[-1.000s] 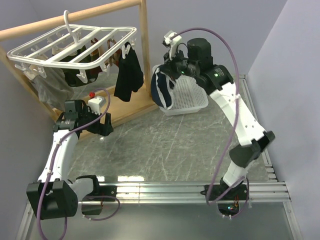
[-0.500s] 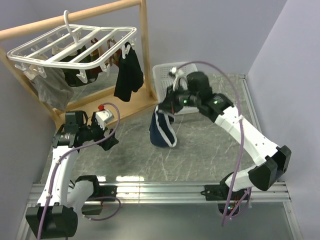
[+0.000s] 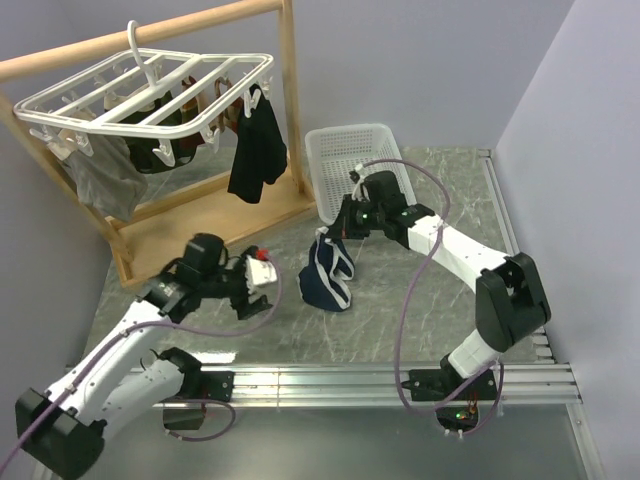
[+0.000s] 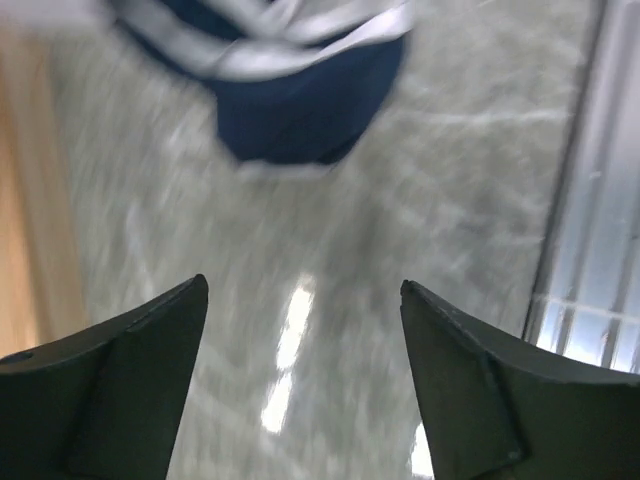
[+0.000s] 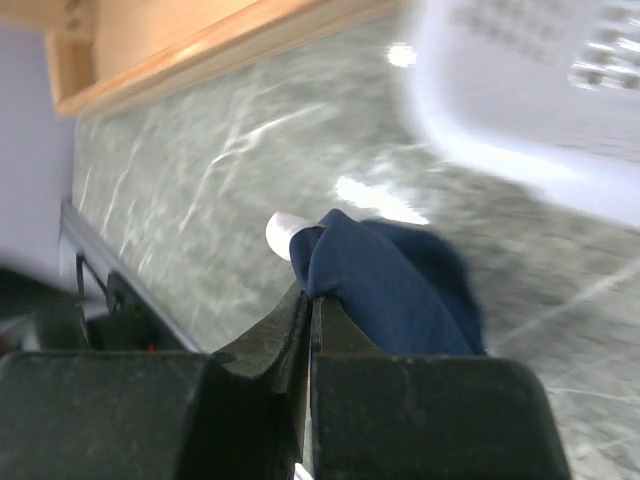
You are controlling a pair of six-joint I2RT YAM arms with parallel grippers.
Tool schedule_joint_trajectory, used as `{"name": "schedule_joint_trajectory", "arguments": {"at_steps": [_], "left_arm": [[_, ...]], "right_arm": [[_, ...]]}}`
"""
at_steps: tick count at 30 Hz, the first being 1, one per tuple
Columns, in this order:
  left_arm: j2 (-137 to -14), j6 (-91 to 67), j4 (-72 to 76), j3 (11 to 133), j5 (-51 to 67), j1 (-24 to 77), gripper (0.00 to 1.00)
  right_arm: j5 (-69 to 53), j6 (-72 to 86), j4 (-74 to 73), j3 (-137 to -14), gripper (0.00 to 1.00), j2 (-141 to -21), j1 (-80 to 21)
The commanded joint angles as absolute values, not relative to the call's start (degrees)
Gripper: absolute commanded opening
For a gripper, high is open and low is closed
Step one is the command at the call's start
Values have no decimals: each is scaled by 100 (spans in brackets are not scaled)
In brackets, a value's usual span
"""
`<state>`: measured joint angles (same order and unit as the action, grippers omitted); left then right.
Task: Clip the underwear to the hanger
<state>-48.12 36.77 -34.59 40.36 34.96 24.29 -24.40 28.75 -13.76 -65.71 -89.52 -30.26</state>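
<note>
Navy-blue underwear [image 3: 328,275] with thin white trim is hanging near the middle of the grey marbled worktop [image 3: 420,310], well apart from the hanger [image 3: 150,95]. Its top edge is being gripped by the right end effector [image 3: 330,236]. Whether its lower edge is touching the surface cannot be told from above. In the right wrist view, the two dark fingers [image 5: 270,345] are pressing flat together on a fold of the blue fabric, a sliver of white trim peeking out just beside them.

From the opposite side, the left end effector [image 3: 262,292] is pointing toward the garment, low over the worktop. Its wrist camera is showing both fingers [image 4: 130,350] standing wide apart with only bare marble between them, the blurred blue cloth lying ahead and not touched.

Behind the right arm, a white plastic basket [image 3: 350,150] is sitting at the back of the worktop. At the rear left, the white grid hanger is hooking over a wooden rail stand [image 3: 290,100], its small clips dangling underneath. Black garments [image 3: 258,150] are hanging from clips along its right side, and a beige-grey cloth [image 3: 105,175] is drooping from the left end.
</note>
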Motion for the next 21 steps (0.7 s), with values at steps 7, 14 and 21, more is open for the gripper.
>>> {"name": "schedule_joint_trajectory", "arguments": {"at_steps": [7,14,21], "left_arm": [[-6385,2023,-1074,4007,1505,5753,75],[-7549,1239,-256,4553,62,6626,70],[-8419,1345,-606,5211,-387,6847,64]], "right_arm": [[-2391,3217,-844,-6355,0,-9018,-2584],[-2399,3217,-844,-6249,0,-9070,-2558],[-2408,3269,-896,-6319,0,-9132,-2558]]}}
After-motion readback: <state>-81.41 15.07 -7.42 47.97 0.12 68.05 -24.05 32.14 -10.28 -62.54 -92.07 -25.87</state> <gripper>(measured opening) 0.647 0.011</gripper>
